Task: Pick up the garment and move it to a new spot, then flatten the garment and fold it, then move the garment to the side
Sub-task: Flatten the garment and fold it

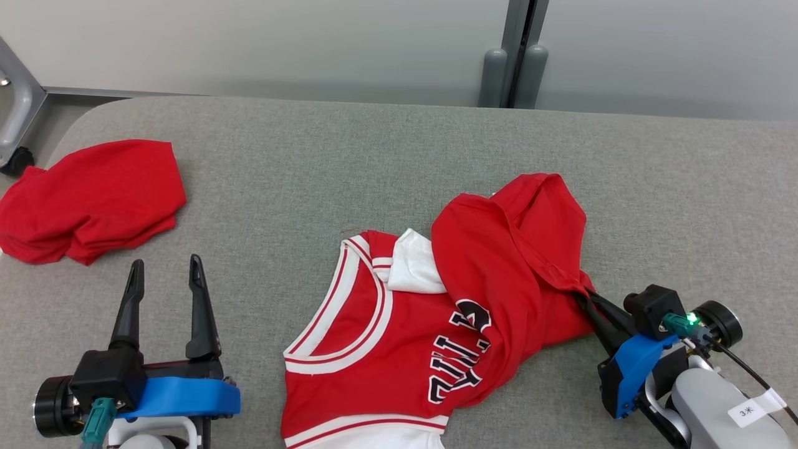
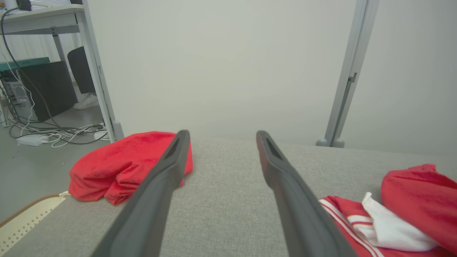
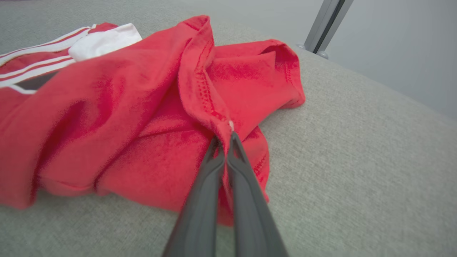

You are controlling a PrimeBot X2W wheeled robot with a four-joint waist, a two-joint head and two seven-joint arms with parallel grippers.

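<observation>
A red and white jersey lies crumpled on the grey table (image 1: 374, 156), right of centre, its plain red lower part folded over its own front. My right gripper (image 1: 586, 293) is shut on a stitched hem fold at the garment's right edge; the right wrist view shows that fold of the garment (image 3: 142, 117) pinched between the fingertips of the right gripper (image 3: 225, 137). My left gripper (image 1: 165, 262) stands open at the lower left with nothing between its fingers. In the left wrist view, the left gripper (image 2: 222, 135) points across bare table, with the garment (image 2: 414, 192) at the far right.
A second red cloth (image 1: 93, 199) lies bunched at the table's left edge, also seen as the red cloth (image 2: 121, 164) past my left fingers. The jersey (image 2: 342, 214) has black lettering and a white patch at its collar. Grey posts (image 1: 511, 75) stand behind the table.
</observation>
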